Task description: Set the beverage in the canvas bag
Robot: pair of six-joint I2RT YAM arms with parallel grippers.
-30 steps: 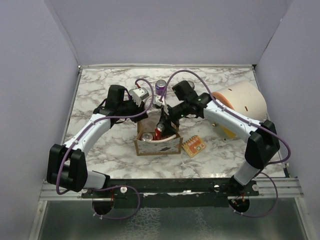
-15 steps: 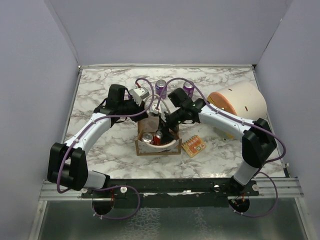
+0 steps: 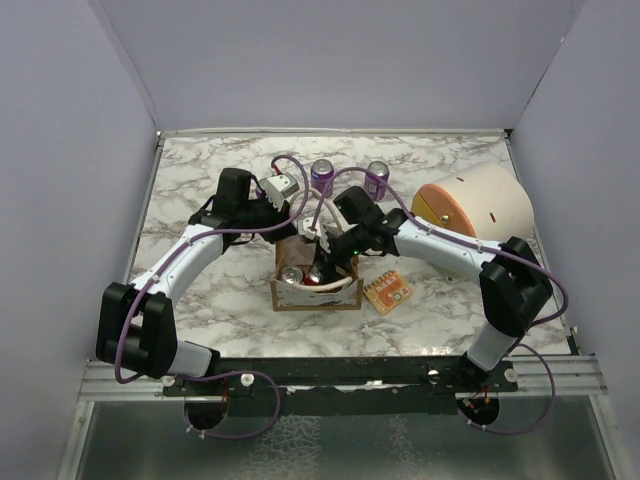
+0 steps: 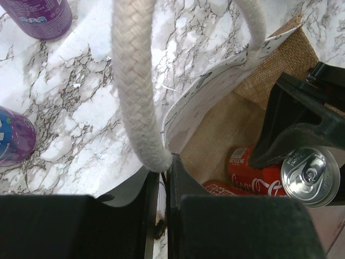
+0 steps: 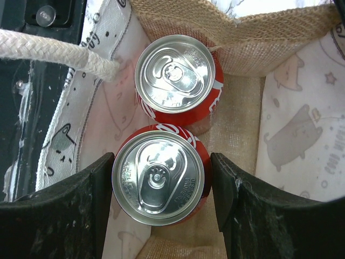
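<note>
Beverage can (image 5: 159, 186), clamped by right gripper (image 5: 161, 189) inside canvas bag (image 5: 242, 51), clear only wrist-side.

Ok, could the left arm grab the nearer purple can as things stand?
Probably not without letting go: the left gripper is shut on the rim of the canvas bag. Otherwise the way looks free; the purple can stands unobstructed beside it.

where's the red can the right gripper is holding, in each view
top external: the red can is mid-table, low inside the canvas bag.
left wrist: the red can is at lower right, silver top up, beside a black finger.
right wrist: the red can is at bottom centre, inside the right gripper.
shared landmark: the canvas bag's tan wall.
</note>
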